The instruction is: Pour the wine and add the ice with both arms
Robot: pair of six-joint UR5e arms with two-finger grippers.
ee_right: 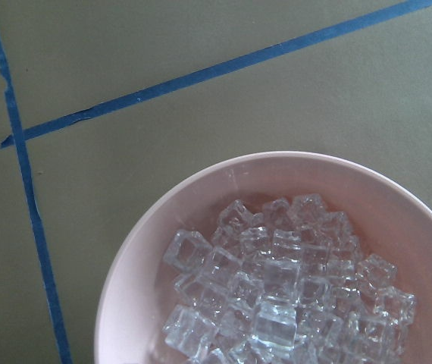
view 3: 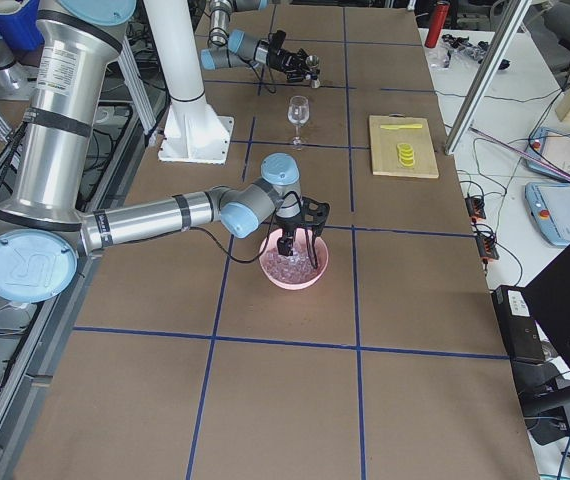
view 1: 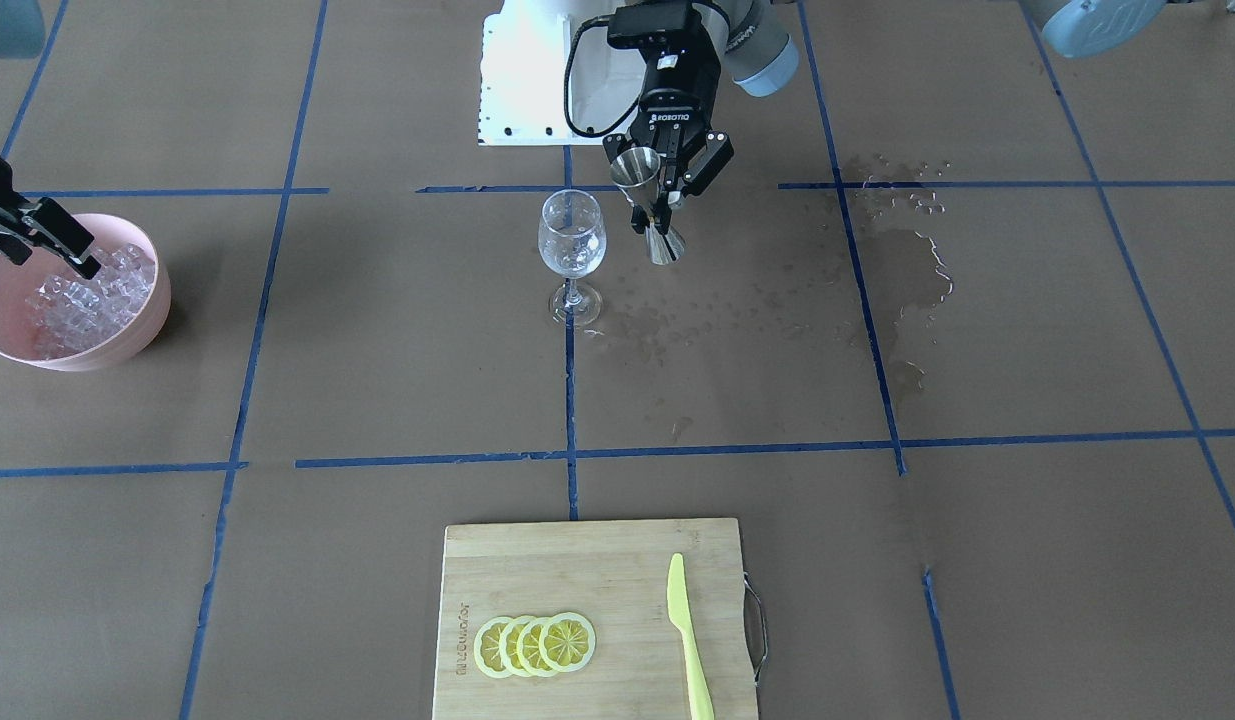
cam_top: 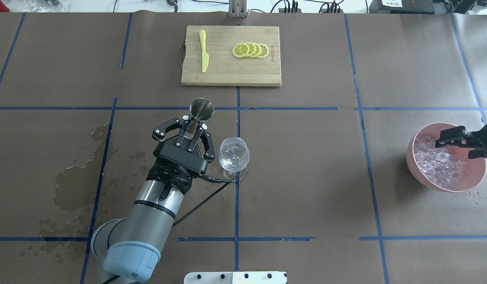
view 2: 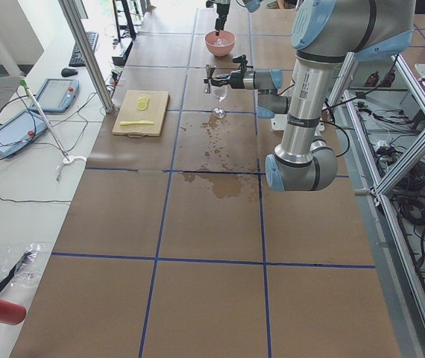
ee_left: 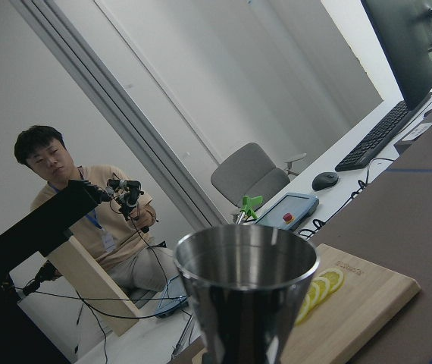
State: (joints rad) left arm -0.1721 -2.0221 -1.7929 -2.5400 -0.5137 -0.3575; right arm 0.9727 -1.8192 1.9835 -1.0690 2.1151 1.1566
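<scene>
My left gripper (cam_top: pixel 196 123) is shut on the waist of a steel double-ended jigger (cam_top: pixel 202 109) and holds it tilted above the table, just beside a stemmed wine glass (cam_top: pixel 234 154). In the front view the left gripper (view 1: pixel 652 205) and jigger (view 1: pixel 665 243) show to the right of the glass (view 1: pixel 572 240), which seems to hold a little clear wine. My right gripper (cam_top: pixel 454 144) is open over the pink bowl (cam_top: pixel 440 184) of ice cubes (ee_right: pixel 277 303), with nothing seen between its fingers.
A wooden cutting board (cam_top: pixel 227 75) with lemon slices (cam_top: pixel 251 50) and a yellow knife (cam_top: pixel 204 55) lies on the far side. Wet spill patches (cam_top: pixel 75 185) darken the paper on my left. The white base block (view 1: pixel 527 80) is behind the glass.
</scene>
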